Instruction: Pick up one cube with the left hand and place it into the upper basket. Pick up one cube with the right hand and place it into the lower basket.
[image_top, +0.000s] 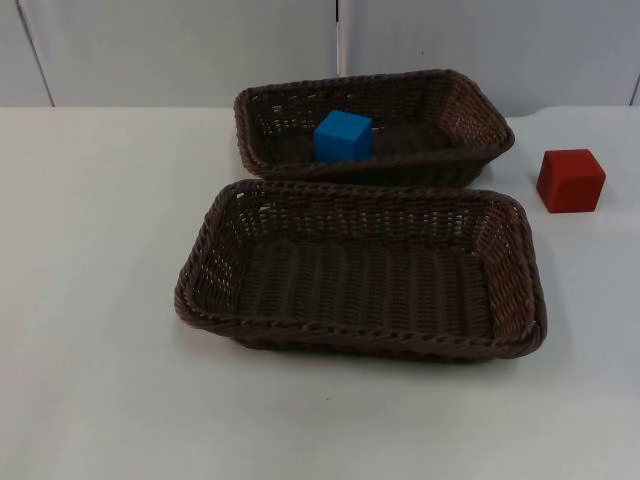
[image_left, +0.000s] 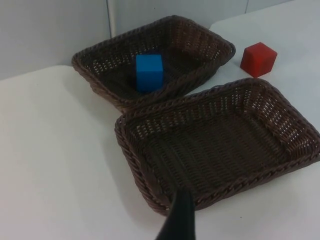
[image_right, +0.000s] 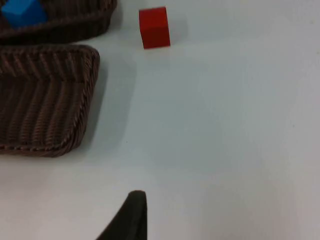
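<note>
Desk (image_top: 90, 300) surface is white and carries two brown woven baskets and one loose cube. Nearest the camera in the top view sits the lower basket (image_top: 365, 345), which holds nothing. Directly behind it, rims almost touching, sits the upper basket (image_top: 470, 110); the blue cube (image_top: 343, 137) rests upright on its floor, near the left-centre. The red cube (image_top: 570, 180) stands on the desk to the right of the upper basket, apart from both baskets. Beyond the desk stands the grey partition wall (image_top: 180, 50). A fingertip of the left gripper (image_left: 177, 222) shows in the left wrist view, and one of the right gripper (image_right: 127, 217) in the right wrist view; the state of either set of jaws cannot be told.
</note>
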